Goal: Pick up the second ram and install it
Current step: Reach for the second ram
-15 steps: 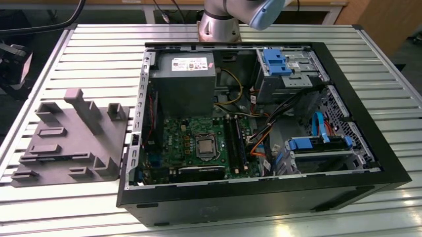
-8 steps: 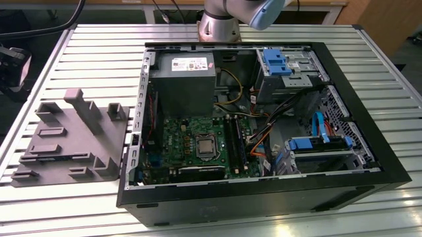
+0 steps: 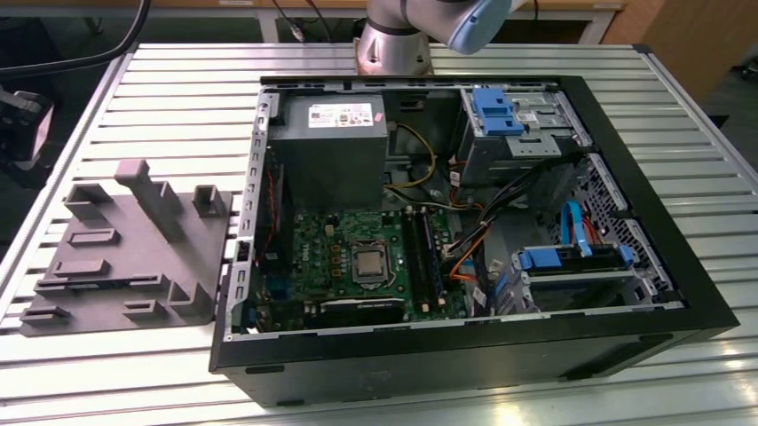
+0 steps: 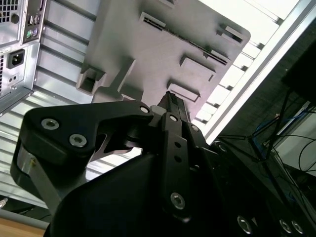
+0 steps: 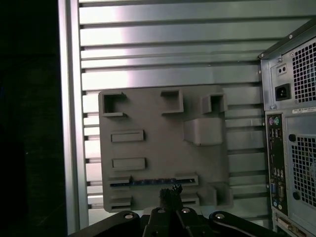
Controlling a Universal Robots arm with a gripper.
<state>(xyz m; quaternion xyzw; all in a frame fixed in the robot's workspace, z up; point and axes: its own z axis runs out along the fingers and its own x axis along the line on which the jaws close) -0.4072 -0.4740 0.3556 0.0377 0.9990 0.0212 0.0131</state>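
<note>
Starting with the exterior view: you see the open computer case (image 3: 474, 346) lying on the slatted table (image 3: 177, 80). Its motherboard (image 3: 343, 257) is exposed, with the long black sockets (image 3: 423, 257) beside the processor. You cannot tell from here whether any socket is filled. The grey fixture tray (image 3: 119, 248) sits just beside the case, on the exterior view's left.

First wrist view: the second ram (image 5: 148, 181) stands on edge in a slot of the tray, a thin dark-blue strip, not yet lifted. The gripper (image 5: 170, 190) hovers over that slot, apart from the stick.

Second wrist view: the fingers (image 4: 170, 106) look pinched together on nothing.

Judgement: pick-up not begun, and the whole install is left for you.
</note>
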